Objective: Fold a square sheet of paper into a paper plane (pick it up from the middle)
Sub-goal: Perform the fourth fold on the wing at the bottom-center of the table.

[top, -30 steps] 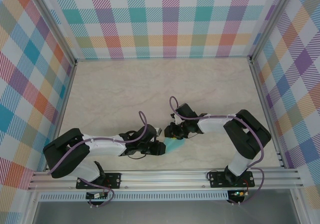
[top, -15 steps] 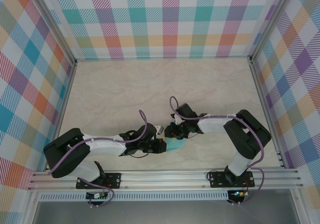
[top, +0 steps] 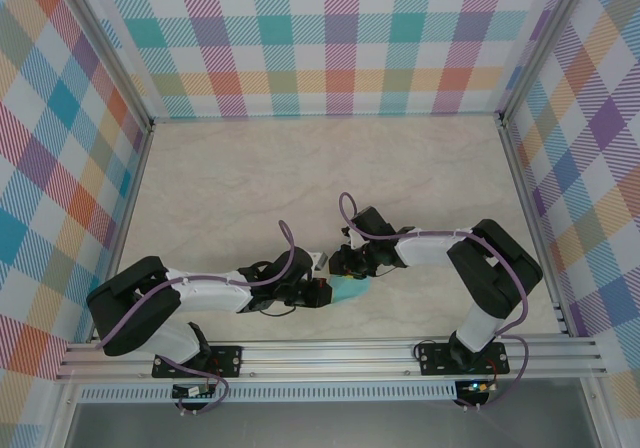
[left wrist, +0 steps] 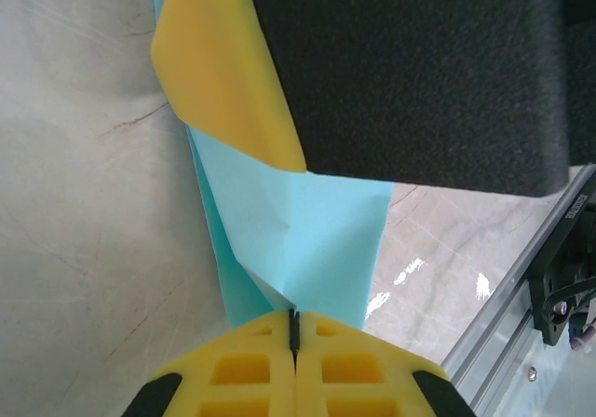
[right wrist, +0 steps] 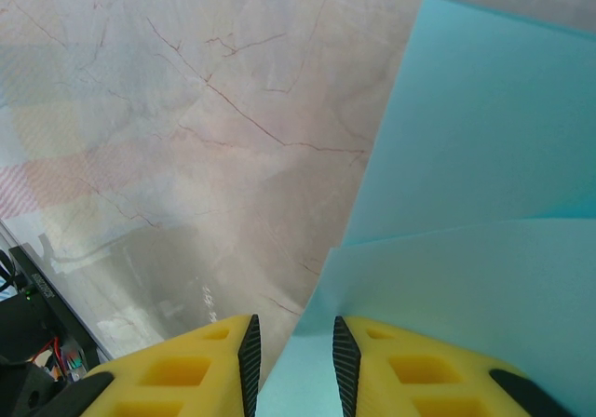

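Note:
The square sheet of paper [top: 352, 290] is turquoise and lies partly folded on the marble table, between the two grippers. In the left wrist view my left gripper [left wrist: 294, 322] is shut on the near edge of the paper [left wrist: 321, 240], where a creased flap runs into the jaws. From above, the left gripper [top: 322, 290] sits at the paper's left side. My right gripper [top: 347, 268] is over the paper's far edge; one of its yellow fingers [left wrist: 219, 73] rests on the sheet. Its jaws [right wrist: 291, 361] stand apart, with two layers of paper [right wrist: 484, 156] lying under and between them.
The aluminium rail [top: 330, 353] runs along the near edge, close in front of the left gripper. Checked walls [top: 330, 38] enclose the table on three sides. Bare marble tabletop [top: 250, 178] stretches away behind the grippers.
My left gripper has closed onto the paper's edge and edged slightly right. The paper has bunched up a little beside it. The right gripper has stayed put.

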